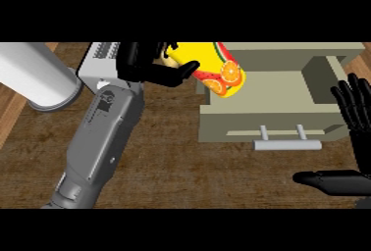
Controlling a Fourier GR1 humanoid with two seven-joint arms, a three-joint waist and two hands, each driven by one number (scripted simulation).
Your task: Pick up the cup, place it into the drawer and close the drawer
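Left hand (148,66) is curling round the cup (217,68), a yellow one with orange slices printed on it, and covering the end nearest its palm. Cup's hanging tilted over the open drawer (268,128), just right of that hand. Right hand (353,110) is sitting spread wide beyond the drawer, partly cut off by the edge.

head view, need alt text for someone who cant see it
The robot's left hand grips a yellow cup printed with orange slices, holding it tilted over the left edge of an open beige drawer with a grey handle. The right hand is held open at the right edge, above a brown wooden counter.
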